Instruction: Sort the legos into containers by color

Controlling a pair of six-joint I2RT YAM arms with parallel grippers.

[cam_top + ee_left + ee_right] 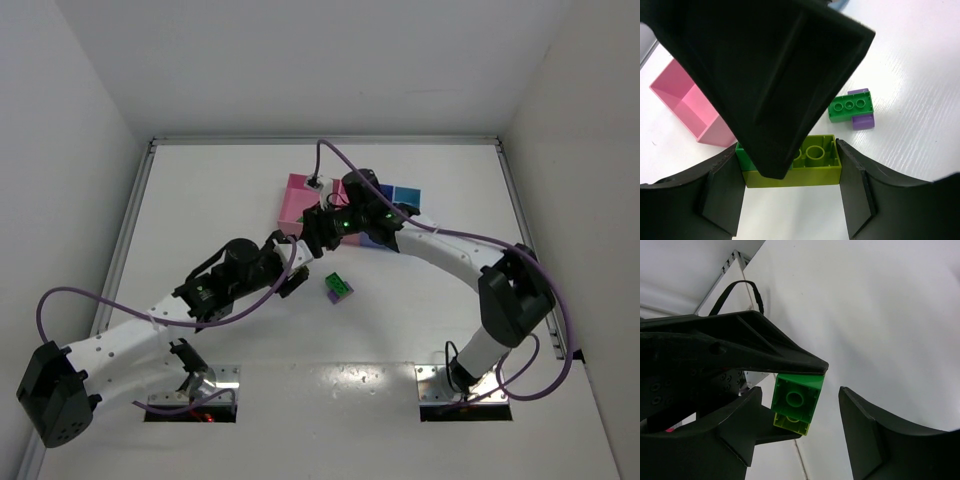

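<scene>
Pink compartment (687,107) of the containers (400,195), beyond the left hand (790,197), a green piece visible inside. Green-and-purple pair (852,107) loose on the surface (920,75) beyond its fingers. Sorting judged barely begun, stacks left to split. Yellow-green brick (805,172) with a green brick (796,392) on top, pinched end to end in the left hand. Right hand (805,415) reaching in over it, fingers straddling the green brick with a gap on one side: open, no grip yet.
</scene>
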